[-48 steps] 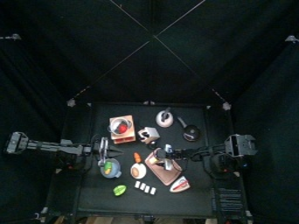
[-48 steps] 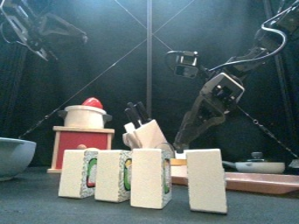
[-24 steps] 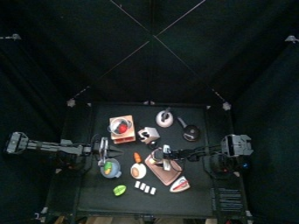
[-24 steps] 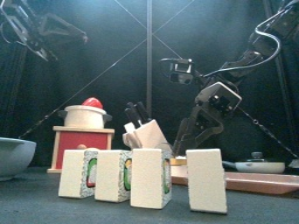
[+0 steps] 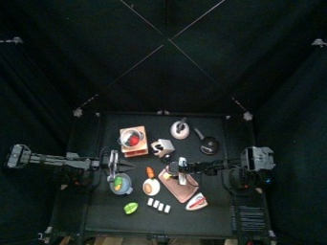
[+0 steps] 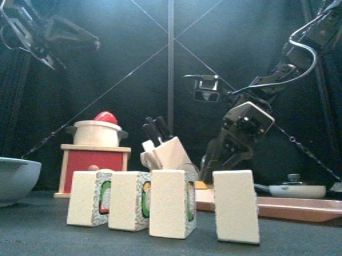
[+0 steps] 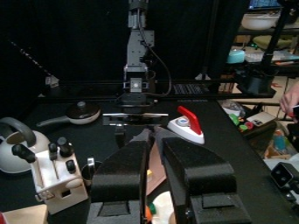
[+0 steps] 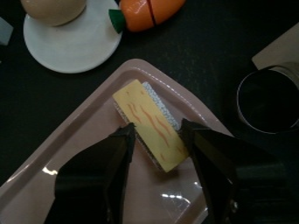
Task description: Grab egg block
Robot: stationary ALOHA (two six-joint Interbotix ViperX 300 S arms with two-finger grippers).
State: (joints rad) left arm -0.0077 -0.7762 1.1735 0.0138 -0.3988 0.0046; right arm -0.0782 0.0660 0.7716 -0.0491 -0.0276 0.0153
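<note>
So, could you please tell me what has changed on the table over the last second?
The right gripper has sunk a little toward the pink tray, as the front view shows, and now straddles the yellow block lying there, its jaws open and not yet gripping. Nothing was taken or released. The left gripper, the white blocks in front and the rest kept their places.

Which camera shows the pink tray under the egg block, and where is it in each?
Top view: the pink tray lies front and right of the table's middle.
Front view: low at the right, behind the white blocks.
Right wrist view: across the lower frame, under the yellow egg block.
Left wrist view: I cannot make it out.
Shared landmark: the right gripper, hanging over the tray.
</note>
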